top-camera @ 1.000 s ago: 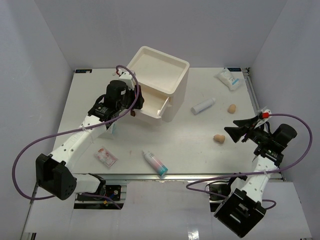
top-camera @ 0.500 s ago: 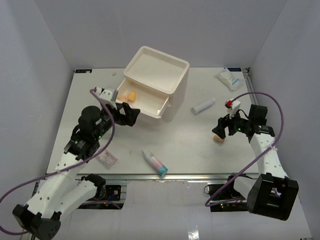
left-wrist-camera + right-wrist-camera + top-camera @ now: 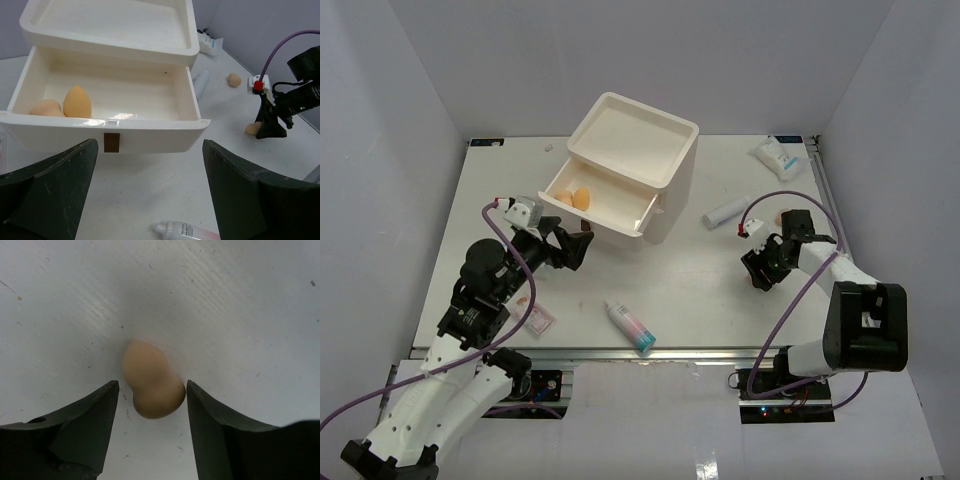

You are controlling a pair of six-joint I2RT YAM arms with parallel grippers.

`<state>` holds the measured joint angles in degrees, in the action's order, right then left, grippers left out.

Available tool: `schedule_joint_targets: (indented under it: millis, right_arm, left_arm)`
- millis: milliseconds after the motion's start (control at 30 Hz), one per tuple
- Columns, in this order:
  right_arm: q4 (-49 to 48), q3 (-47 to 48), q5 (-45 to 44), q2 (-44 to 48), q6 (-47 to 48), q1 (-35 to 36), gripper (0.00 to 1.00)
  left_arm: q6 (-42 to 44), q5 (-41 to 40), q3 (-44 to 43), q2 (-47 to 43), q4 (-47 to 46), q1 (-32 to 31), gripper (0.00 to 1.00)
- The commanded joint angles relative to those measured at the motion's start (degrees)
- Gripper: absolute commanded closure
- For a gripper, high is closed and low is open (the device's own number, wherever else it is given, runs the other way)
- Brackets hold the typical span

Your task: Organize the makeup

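Right tool (image 3: 152, 386): newly lowered, open, straddling tan sponge (image 3: 150, 374) lying on bench (image 3: 250, 300); contact apparently none. Left tool (image 3: 150, 144): open, empty, backed off the drawer (image 3: 125, 90). Sponge pick-up imminent.

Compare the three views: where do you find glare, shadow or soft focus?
Left wrist: a bright glare streak on the drawer front's top edge, its own jaws dark and soft in the foreground. Right wrist: the sponge casts a faint, diffuse shadow. Top external: even light, sharp throughout, no glare on the box.
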<state>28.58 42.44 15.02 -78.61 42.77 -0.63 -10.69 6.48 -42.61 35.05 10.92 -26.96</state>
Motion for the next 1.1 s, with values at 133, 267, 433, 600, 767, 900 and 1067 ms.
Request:
schedule_joint_targets:
  millis: [133, 267, 433, 600, 767, 900, 1067]
  right_arm:
    - [-0.89, 1.44, -4.14, -2.42, 2.91, 2.98, 0.70]
    - [2.24, 3.08, 4.22, 1.64, 4.24, 3.00, 0.90]
    - [13.46, 10.77, 21.27, 8.43, 9.35, 4.81, 0.92]
    - [20.08, 22.13, 32.32, 9.58, 10.86, 12.04, 0.92]
    - [17.60, 32.64, 38.29, 5.52, 5.43, 20.64, 0.92]
    - [17.98, 46.14, 38.04, -3.69, 1.48, 25.77, 0.92]
    - [12.90, 57.54, 32.32, -13.65, -8.49, 32.66, 0.90]
  left_arm:
    - [0.76, 0.29, 0.42, -1.10, -0.70, 0.24, 0.03]
    - [0.76, 0.20, 0.42, -1.12, -0.63, 0.24, 0.03]
    - [0.67, 0.20, 0.42, -1.47, -0.72, 0.24, 0.03]
    - [0.70, -0.95, 0.60, -2.31, -0.81, 0.24, 0.03]
    - [1.02, -3.46, 0.81, -3.48, -0.72, 0.24, 0.02]
    - [1.32, -5.66, 1.46, -4.94, -1.02, 0.24, 0.02]
    - [1.55, -8.64, 1.54, -4.46, -0.78, 0.24, 0.02]
